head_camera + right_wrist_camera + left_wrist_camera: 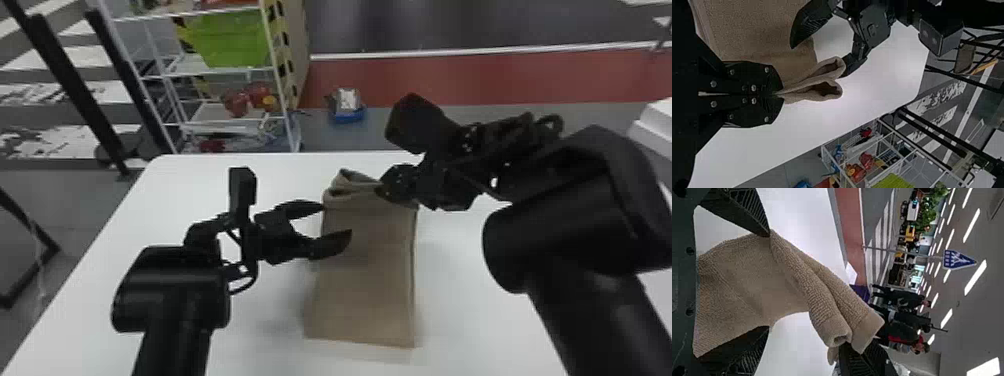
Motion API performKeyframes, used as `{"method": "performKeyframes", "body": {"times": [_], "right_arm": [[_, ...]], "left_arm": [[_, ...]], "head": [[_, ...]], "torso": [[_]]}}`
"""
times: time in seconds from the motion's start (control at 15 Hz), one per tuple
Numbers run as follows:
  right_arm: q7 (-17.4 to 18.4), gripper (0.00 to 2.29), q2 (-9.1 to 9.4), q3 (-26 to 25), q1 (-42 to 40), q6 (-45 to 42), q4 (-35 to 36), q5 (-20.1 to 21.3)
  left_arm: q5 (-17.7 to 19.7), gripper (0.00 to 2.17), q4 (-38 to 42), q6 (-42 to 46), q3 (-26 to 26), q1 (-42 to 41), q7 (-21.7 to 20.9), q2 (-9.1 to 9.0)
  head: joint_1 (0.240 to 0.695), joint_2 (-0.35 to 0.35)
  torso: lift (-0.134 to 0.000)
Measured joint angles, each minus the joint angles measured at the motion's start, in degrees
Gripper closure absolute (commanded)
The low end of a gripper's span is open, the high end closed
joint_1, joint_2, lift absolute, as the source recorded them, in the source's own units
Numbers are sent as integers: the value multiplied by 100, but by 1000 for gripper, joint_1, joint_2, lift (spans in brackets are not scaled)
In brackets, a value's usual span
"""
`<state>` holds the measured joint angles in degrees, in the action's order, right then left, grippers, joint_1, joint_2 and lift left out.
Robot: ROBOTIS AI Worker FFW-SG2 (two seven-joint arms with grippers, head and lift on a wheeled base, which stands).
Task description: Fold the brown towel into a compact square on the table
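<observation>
The brown towel hangs in a tall folded strip over the white table, its doubled top edge raised and its lower end near the tabletop. At its upper right corner, my right gripper is shut on the towel. My left gripper stands open at the towel's left edge, fingers apart. In the left wrist view the towel spreads between and beyond the parted fingers of my left gripper. The right wrist view has my right gripper pinching the looped folds of the towel.
The white table extends on both sides of the towel. Behind it on the left stands a white wire shelf with a green bin. A blue and silver item lies on the floor past the far edge.
</observation>
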<state>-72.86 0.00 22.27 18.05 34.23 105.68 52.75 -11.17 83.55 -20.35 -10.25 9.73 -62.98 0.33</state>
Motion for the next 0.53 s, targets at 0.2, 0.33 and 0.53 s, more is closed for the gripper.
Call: {"method": "performKeyframes", "body": {"times": [0.2, 0.33, 0.53], "right_arm": [[10, 1291, 0, 26, -7, -7, 63, -24], [13, 1291, 0, 17, 41, -16, 65, -29], [9, 1291, 0, -8, 87, -17, 61, -70]], "left_arm": [[-88, 39, -138, 156, -86, 63, -1, 48], [-65, 39, -58, 155, -246, 15, -128, 51], [-67, 39, 117, 2, -446, -53, -228, 114]], "head": [[695, 155], [695, 163], [695, 186]], "torso": [[-134], [-134], [-134]]}}
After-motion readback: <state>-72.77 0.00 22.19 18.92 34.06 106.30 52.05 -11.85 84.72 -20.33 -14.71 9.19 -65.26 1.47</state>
